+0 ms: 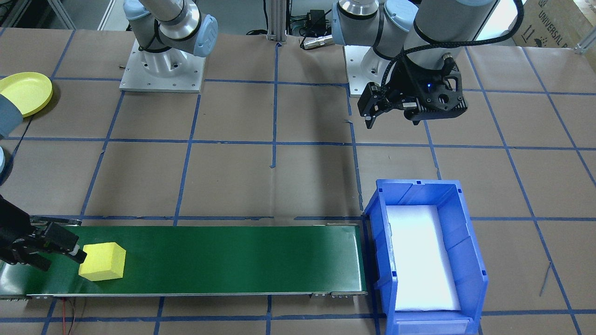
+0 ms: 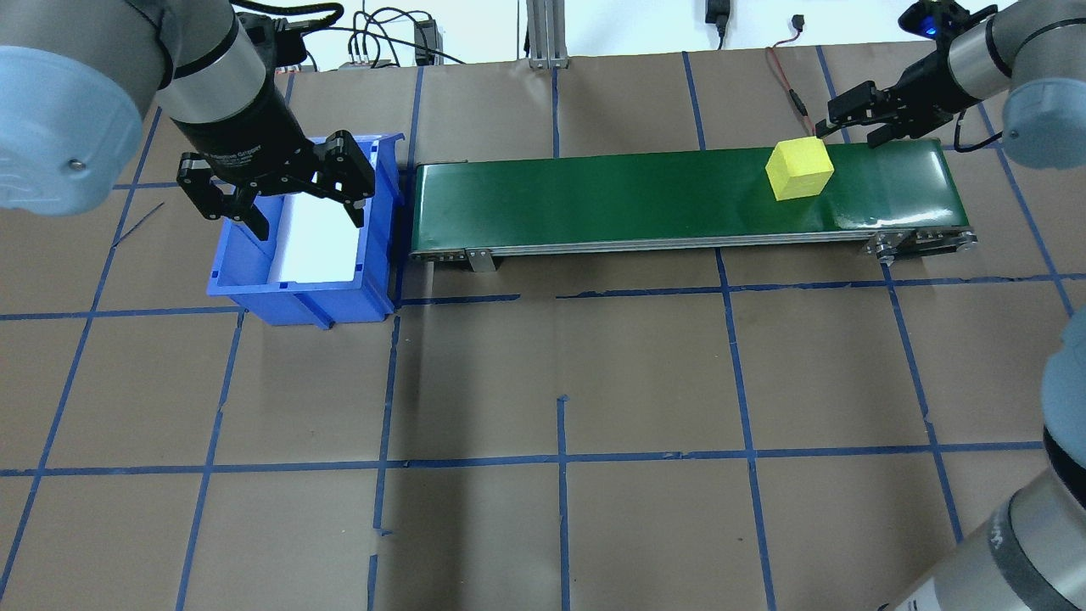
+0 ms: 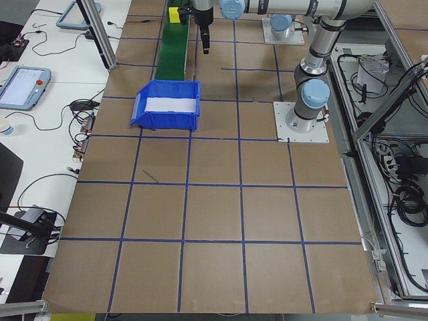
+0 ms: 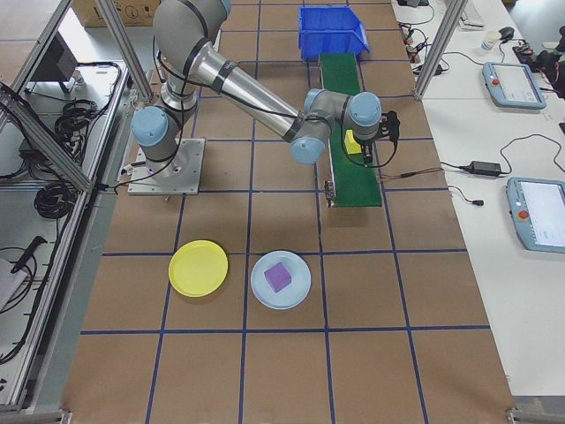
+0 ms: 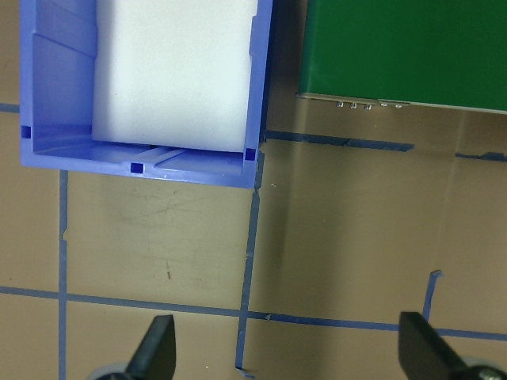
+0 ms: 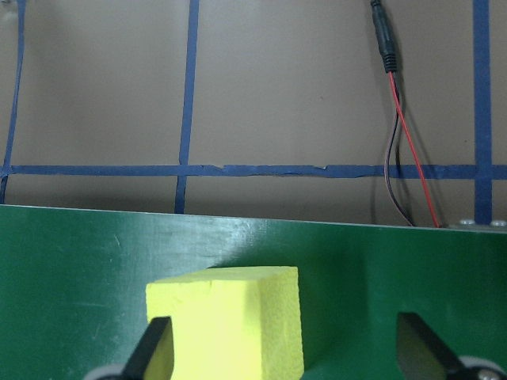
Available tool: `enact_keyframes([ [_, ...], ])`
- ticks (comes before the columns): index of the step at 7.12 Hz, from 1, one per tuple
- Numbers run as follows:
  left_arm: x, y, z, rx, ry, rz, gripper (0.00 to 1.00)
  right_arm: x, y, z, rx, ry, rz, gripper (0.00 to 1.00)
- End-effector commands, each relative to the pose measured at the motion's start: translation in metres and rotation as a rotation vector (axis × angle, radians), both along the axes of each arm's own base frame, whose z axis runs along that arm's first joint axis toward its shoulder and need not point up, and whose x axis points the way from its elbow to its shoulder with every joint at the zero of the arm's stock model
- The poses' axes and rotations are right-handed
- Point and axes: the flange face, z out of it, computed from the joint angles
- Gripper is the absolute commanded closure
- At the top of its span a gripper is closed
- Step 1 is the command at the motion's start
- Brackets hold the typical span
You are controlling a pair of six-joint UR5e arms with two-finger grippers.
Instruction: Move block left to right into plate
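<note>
2 plates (image 4: 199,268), 1 yellow block (image 6: 226,324), 1 purple cube (image 4: 278,276).

Brown cardboard box (image 1: 554,21), beyond the left gripper (image 1: 372,114): printed "UNIVERSAL R…", cut off by the frame edge.
</note>
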Motion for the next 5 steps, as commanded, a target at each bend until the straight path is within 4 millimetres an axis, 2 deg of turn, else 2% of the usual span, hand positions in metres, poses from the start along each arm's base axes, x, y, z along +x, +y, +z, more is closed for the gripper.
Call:
enact_keyframes([
  [1, 0.0, 0.0, -0.003, 0.008, 0.0, 0.001, 0.0, 0.006, -0.003, -0.014, 0.021, -0.003, 0.01, 0.02],
  [3, -0.001, 0.0, -0.005, 0.009, 0.0, 0.001, 0.0, 0.008, -0.004, -0.029, 0.06, 0.041, 0.013, 0.02],
  [5, 0.0, -0.001, 0.001, -0.001, 0.0, -0.002, 0.0, 0.005, -0.004, -0.031, 0.081, 0.063, -0.01, 0.02],
])
